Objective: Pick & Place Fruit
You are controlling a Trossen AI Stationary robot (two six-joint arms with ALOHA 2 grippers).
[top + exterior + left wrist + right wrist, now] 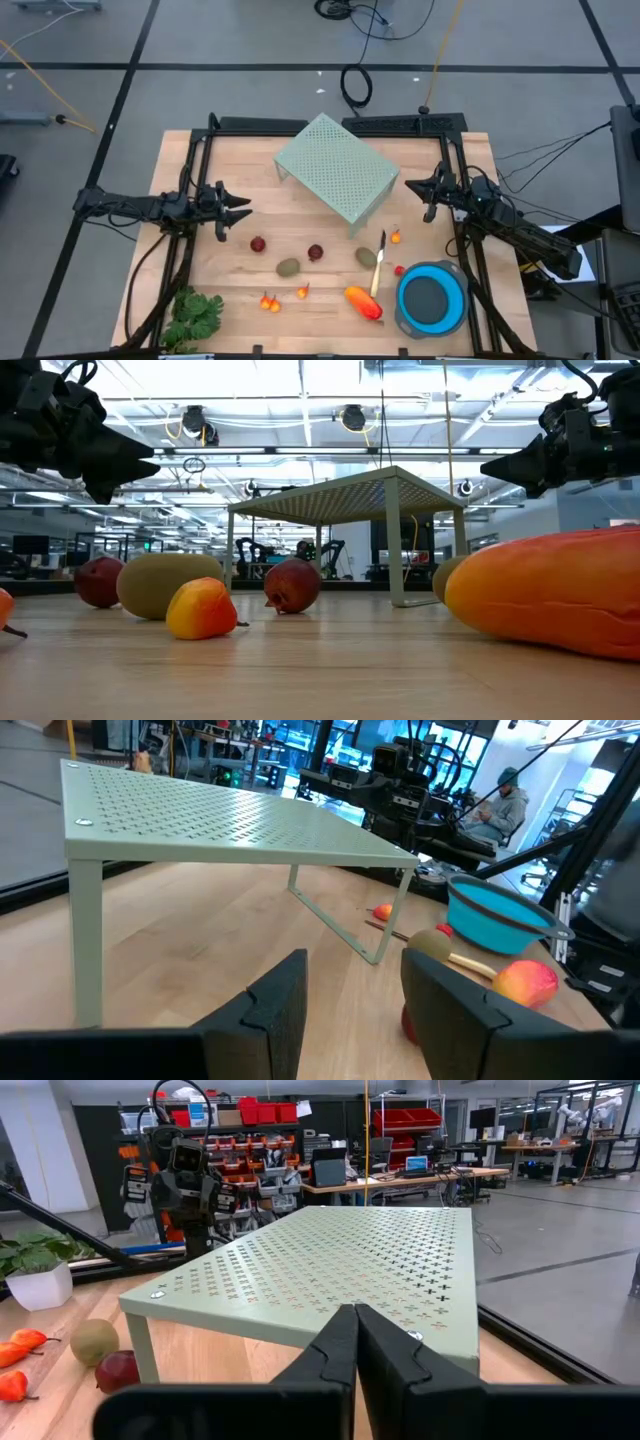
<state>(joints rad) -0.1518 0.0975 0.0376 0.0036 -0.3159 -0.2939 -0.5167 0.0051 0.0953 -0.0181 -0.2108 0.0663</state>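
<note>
Two tools hover above the table: left tool [243, 214] parted, empty; right tool [411, 186] clenched on nothing.

In the high view the perforated green rack [336, 172] fills the upper middle of the table [250, 210] and stands between the left hand [236, 211], fingers parted, and the right hand [414, 187], fingers pressed together; neither touches it. Bare wood runs along the frame's left side below the left hand, down to the leafy bunch [194, 314] at lower left. Across the lower middle the fruit [288, 267] lies scattered with gaps between pieces. The lower right is crowded: the yellow-handled knife [378, 265], the long orange piece [364, 302] and the blue bowl [431, 298] sit close together.
</note>
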